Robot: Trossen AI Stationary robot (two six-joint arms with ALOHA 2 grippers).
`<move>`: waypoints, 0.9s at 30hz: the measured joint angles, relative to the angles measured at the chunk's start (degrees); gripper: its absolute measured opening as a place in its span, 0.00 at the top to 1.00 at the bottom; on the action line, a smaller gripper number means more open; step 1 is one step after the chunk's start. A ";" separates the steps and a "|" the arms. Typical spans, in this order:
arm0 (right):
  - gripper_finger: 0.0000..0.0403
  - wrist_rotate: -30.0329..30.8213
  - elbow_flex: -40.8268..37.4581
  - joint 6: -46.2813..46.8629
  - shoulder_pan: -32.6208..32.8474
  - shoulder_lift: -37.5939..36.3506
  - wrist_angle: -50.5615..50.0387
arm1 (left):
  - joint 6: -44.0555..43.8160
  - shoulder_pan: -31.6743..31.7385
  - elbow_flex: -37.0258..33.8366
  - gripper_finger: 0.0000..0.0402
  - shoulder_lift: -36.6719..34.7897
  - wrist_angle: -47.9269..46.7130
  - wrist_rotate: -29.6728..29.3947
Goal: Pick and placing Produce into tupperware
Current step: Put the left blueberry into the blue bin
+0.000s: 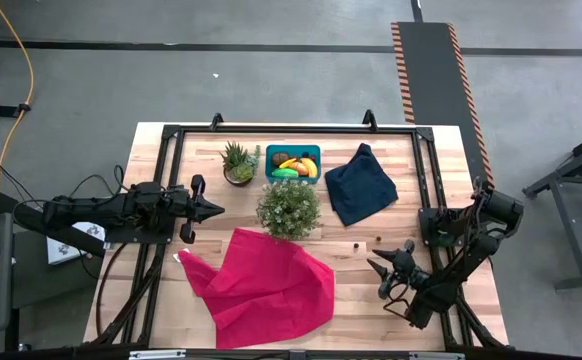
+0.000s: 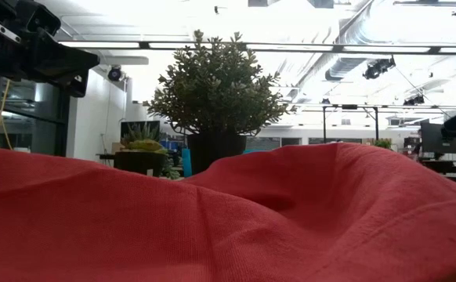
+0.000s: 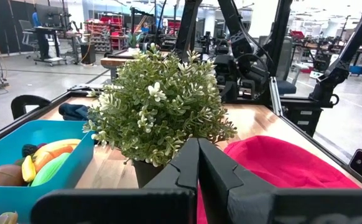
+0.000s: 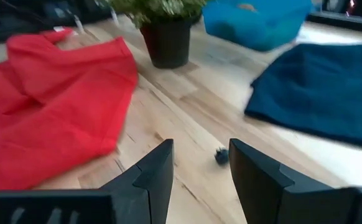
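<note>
In the high view a bushy plant is sitting at the centre of the table, with a red cloth spreading below it and a navy cloth lying to its upper right. A small spiky plant is standing just left of the tupperware, which is resting near the upper centre of the frame and holding the produce: banana, green and orange pieces.

The left gripper is hovering at the left, its fingers clenched together on nothing and pointing at the bushy plant. The right gripper is hanging at the lower right with its fingers parted and empty.

The right wrist view is showing a tiny dark bit lying on the bare wood between its fingers; from above, two such specks are showing below the navy cloth. In the low view the red cloth is filling the foreground and hiding most of the table.
</note>
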 joint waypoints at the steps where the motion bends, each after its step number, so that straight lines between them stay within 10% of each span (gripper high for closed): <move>1: 0.63 1.11 -0.35 -0.35 0.00 0.00 0.73 | -0.01 -0.01 0.00 1.00 0.00 0.00 0.00; 27: 0.54 4.95 -4.32 -1.31 -3.65 9.70 20.56 | -0.01 -0.01 0.00 1.00 0.00 0.00 0.00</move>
